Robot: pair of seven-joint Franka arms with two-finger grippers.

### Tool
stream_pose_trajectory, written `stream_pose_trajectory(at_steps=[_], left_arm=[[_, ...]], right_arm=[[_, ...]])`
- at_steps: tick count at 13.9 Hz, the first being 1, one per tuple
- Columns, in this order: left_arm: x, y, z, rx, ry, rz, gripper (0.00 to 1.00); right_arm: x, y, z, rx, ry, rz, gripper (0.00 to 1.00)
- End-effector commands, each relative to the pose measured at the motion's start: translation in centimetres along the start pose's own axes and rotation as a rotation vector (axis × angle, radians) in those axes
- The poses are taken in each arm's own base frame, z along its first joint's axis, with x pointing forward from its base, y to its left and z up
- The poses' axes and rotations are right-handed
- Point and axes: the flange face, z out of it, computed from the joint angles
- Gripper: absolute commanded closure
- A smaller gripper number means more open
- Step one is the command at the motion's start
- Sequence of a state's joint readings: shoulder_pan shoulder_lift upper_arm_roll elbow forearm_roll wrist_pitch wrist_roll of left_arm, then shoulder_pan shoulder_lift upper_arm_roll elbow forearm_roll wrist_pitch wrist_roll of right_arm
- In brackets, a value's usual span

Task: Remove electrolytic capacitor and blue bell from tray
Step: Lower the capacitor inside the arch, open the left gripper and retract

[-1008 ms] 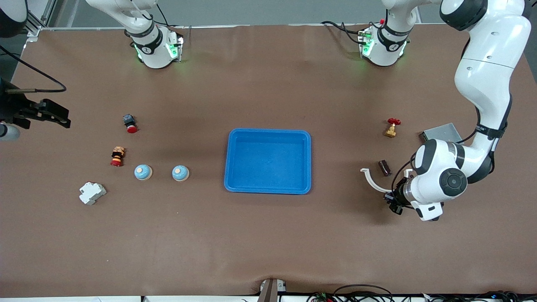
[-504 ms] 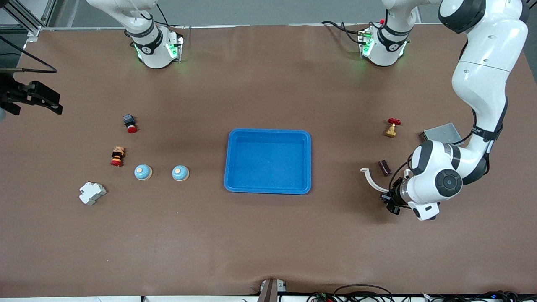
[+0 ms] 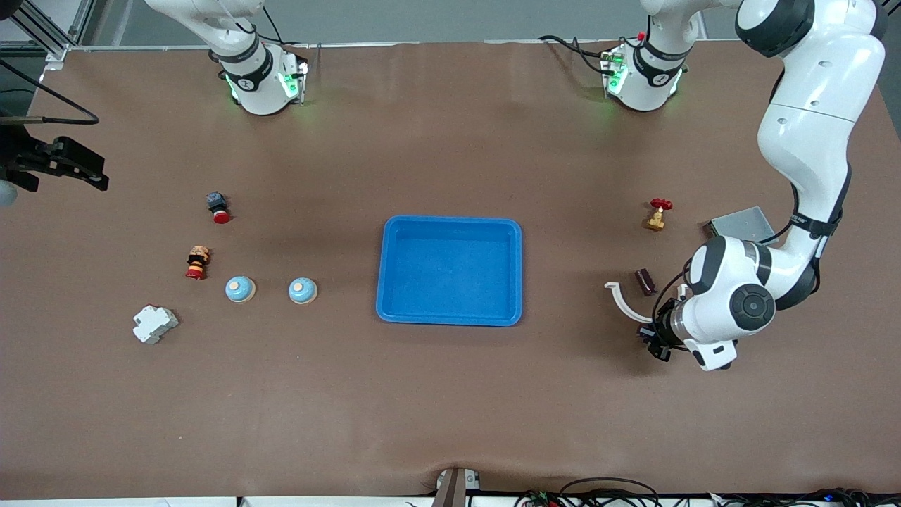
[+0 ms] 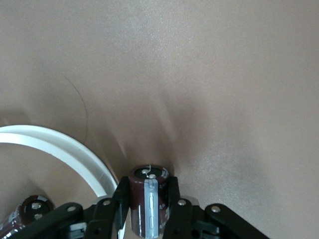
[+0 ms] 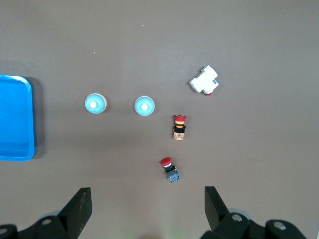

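In the left wrist view a dark brown capacitor (image 4: 148, 204) with a silver stripe stands between the fingers of my left gripper (image 4: 147, 191), which is shut on it, low over the table. In the front view that gripper (image 3: 658, 345) is beside a white curved piece (image 3: 623, 301). A second capacitor (image 3: 645, 281) lies on the table close by. Two blue bells (image 3: 240, 289) (image 3: 303, 290) sit between the blue tray (image 3: 450, 220) and the right arm's end. My right gripper (image 3: 63, 165) hangs open and empty, high over that end, looking down on the bells (image 5: 94, 103) (image 5: 144, 106).
A brass valve with a red handle (image 3: 657, 214) and a grey metal box (image 3: 740, 224) lie near the left arm. Two red push buttons (image 3: 218, 207) (image 3: 198, 263) and a white breaker (image 3: 154, 323) surround the bells.
My right gripper has drifted toward the arms' bases, still open. The left hand has shifted slightly toward the tray with the capacitor held.
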State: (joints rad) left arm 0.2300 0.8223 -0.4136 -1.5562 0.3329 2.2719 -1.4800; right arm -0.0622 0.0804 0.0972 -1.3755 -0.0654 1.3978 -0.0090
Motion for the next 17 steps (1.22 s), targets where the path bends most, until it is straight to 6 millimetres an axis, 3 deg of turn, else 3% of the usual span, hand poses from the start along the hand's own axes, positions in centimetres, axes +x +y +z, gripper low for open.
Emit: stream_pose_trajectory(at_steps=[1, 2, 3, 7, 8, 11, 17], left_arm=[[0.2, 0.5, 0.0, -0.013, 0.016, 0.001, 0.27], [0.2, 0.5, 0.0, -0.013, 0.016, 0.001, 0.05], [0.2, 0.6, -0.1, -0.014, 0.019, 0.005, 0.00], [0.3, 0.7, -1.3, -0.019, 0.057, 0.028, 0.00], [0.5, 0.8, -2.9, -0.030, 0.073, 0.028, 0.00], [1.2, 1.3, -4.8, -0.030, 0.086, 0.017, 0.00], [2.8, 1.2, -10.8, -0.085, 0.137, 0.045, 0.00]], right_arm=[[-1.5, 0.4, -0.6, -0.004, 0.008, 0.009, 0.00], [-1.7, 0.4, -0.8, -0.005, 0.011, 0.009, 0.00], [-1.8, 0.5, -0.9, -0.005, 0.014, 0.013, 0.00], [-2.2, 1.2, -1.6, 0.042, 0.031, 0.029, 0.00], [-2.2, 1.4, -1.6, 0.061, 0.031, 0.035, 0.00], [-2.4, 1.6, -1.7, 0.064, 0.028, 0.037, 0.00], [-2.7, 1.8, -2.0, 0.072, 0.033, 0.045, 0.00]])
